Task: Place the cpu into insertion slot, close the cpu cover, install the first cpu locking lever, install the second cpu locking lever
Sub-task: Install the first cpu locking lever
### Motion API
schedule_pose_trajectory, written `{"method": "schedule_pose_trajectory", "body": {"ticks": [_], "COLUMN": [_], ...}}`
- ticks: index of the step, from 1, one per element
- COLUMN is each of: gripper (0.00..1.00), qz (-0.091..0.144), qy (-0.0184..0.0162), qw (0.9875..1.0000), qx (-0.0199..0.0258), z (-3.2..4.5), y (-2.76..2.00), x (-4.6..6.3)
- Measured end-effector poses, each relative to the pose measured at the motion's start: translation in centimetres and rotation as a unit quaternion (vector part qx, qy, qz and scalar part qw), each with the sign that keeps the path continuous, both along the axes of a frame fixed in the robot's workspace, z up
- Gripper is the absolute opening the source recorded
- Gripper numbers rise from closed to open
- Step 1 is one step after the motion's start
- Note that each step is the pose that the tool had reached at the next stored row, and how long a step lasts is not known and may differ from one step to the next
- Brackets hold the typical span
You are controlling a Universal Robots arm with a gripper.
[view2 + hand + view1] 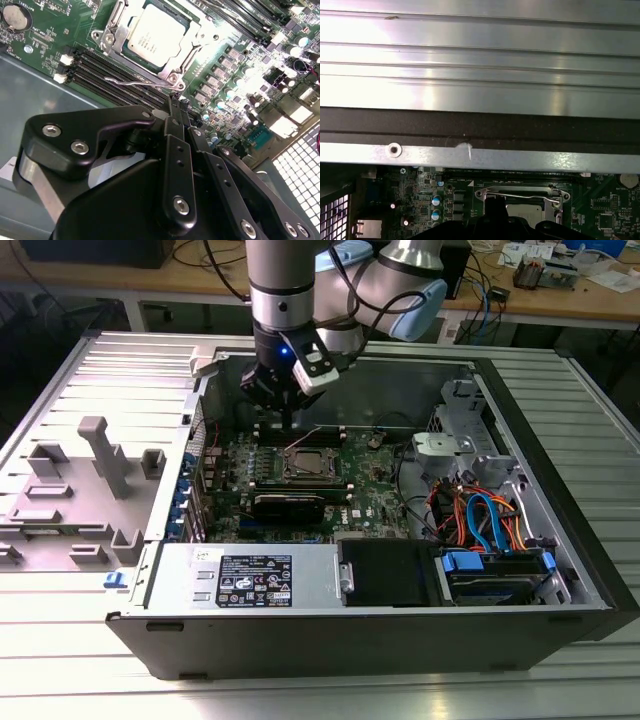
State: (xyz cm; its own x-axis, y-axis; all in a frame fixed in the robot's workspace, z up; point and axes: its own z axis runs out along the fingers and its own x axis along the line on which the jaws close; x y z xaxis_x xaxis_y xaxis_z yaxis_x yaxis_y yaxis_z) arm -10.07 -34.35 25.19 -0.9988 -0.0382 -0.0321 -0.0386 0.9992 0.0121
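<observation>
Cpu (152, 37) seated, cpu cover (116, 44) down over it; hand (173, 100) closed, empty, beside the cover's unlatched locking lever (132, 81); first-lever step, judged; needs downward press.

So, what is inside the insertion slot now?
The cpu lies in it, silver top up, framed by the cpu cover. What is beneath the cpu is hidden.

In the first wrist view I got heavy glare: the ribbed metal panel (480, 75) was washed nearly white. In the second wrist view one side of the green board (45, 45) blew out (parts lost in white) and the chip (152, 37) shone pale.
</observation>
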Motion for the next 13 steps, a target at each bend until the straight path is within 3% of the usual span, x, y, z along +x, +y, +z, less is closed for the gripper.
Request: {"method": "schedule_pose_trajectory", "body": {"ticks": [8, 13], "gripper": [0.11, 0.11], "qz": [-0.009, -0.009], "qy": [-0.0017, -0.0019], "qw": [1.0000, 1.0000], "qx": [-0.0001, -0.0008], "z": [-0.85, -1.28], "y": [0.10, 0.40], "x": [0.7, 0.9]}}
